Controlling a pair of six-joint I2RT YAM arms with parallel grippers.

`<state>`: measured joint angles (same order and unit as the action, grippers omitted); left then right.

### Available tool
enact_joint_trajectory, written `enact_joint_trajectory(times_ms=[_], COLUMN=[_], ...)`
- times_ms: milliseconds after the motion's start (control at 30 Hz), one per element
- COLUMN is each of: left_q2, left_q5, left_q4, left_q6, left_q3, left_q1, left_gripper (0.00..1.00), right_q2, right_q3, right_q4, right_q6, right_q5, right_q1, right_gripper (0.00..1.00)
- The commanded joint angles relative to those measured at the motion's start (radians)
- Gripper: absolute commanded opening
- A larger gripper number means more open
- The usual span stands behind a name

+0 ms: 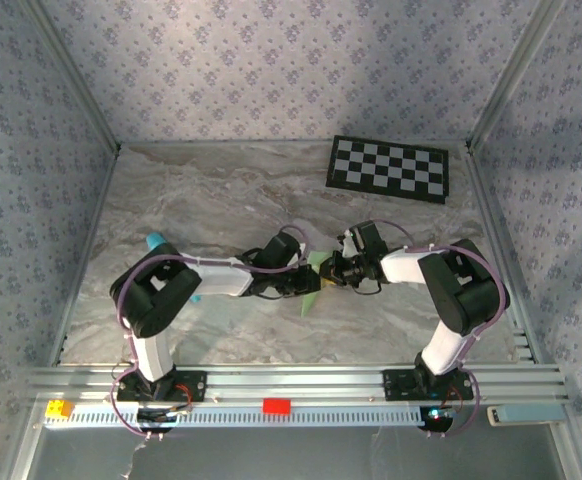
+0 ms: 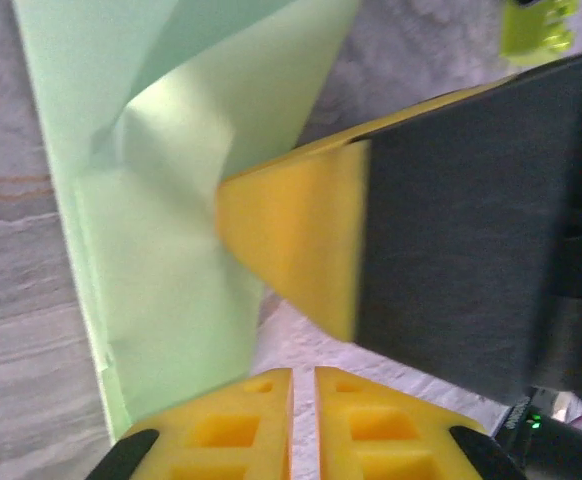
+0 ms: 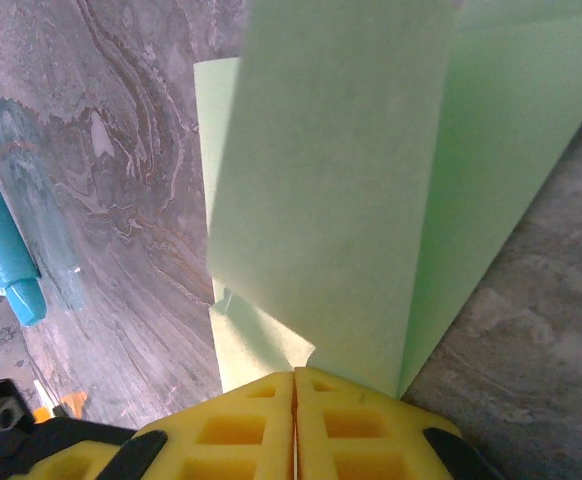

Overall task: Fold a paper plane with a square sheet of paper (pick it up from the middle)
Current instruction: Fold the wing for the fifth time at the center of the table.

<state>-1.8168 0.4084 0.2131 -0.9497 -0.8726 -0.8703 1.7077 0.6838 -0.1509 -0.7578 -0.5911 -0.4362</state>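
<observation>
Two grippers meet just short of the middle of the tabletop (image 1: 221, 190), a little toward its near edge, and the square sheet of paper (image 3: 331, 200) stands between them, already bent into loose pale green panels, not lying flat. The right gripper (image 3: 294, 385) has its yellow fingers pressed together, with a fold of the sheet rising straight out of the seam, so it appears to be clamped on the paper. The left gripper (image 2: 304, 380) shows only a thin slit between its fingers; the sheet runs down beside one of them, and whether an edge is caught in that slit cannot be told. The main risk is that the two arms work so close together: if they draw apart or twist unevenly, the thin sheet could tear at the pinch or slide free. A crease pressed while the panels bow like this would probably land crooked and spoil the dart shape. The fingers could also knock each other, since one tip of the right gripper sits just beside the paper in the left wrist view. The surface is grey marbled stone or a print of it. A black-and-white checkerboard (image 1: 388, 168) lies at the far right corner and a cyan-blue stick (image 3: 1, 240) toward the left edge, near the left arm. Pale flowered wallpaper (image 1: 271, 70) lines the enclosure.
</observation>
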Motion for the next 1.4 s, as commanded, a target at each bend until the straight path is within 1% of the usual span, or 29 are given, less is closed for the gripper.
enact_joint_trajectory(times_ms=[0, 100, 267, 467, 633, 767, 1033, 1200, 1367], left_q2=[-0.019, -0.016, -0.014, 0.0, 0.021, 0.033, 0.034, 0.033, 0.033], left_q5=[0.029, 0.022, 0.02, 0.01, -0.018, -0.034, -0.042, -0.043, -0.033], left_q4=[0.0, 0.009, 0.015, -0.031, -0.082, -0.083, -0.065, -0.065, -0.059], left_q6=[-0.013, -0.027, -0.032, -0.003, 0.025, 0.025, 0.012, 0.008, 0.008], left_q3=[0.044, 0.107, 0.175, 0.167, 0.144, 0.143, 0.148, 0.152, 0.16], left_q1=[0.001, -0.009, -0.024, -0.025, -0.025, -0.026, -0.026, -0.026, -0.026], left_gripper=[0.09, 0.06, 0.04, 0.02, 0.0, 0.0, 0.0, 0.0, 0.0], right_q2=[0.01, 0.008, -0.003, -0.068, -0.152, -0.175, -0.119, -0.055, -0.006], right_q3=[-0.022, -0.019, 0.006, 0.057, 0.061, 0.06, 0.046, 0.05, 0.041], right_q4=[0.031, 0.034, 0.056, 0.113, 0.142, 0.148, 0.115, 0.111, 0.066], right_q6=[0.021, 0.02, 0.028, 0.055, 0.07, 0.089, 0.087, 0.091, 0.08], right_q5=[0.023, 0.025, 0.022, 0.01, 0.035, 0.037, 0.054, 0.089, 0.091], right_q1=[0.003, 0.004, 0.008, 0.021, 0.028, 0.002, -0.076, -0.074, -0.031], right_gripper=[0.1, 0.1, 0.1, 0.1, 0.12, 0.12, 0.1, 0.1, 0.1])
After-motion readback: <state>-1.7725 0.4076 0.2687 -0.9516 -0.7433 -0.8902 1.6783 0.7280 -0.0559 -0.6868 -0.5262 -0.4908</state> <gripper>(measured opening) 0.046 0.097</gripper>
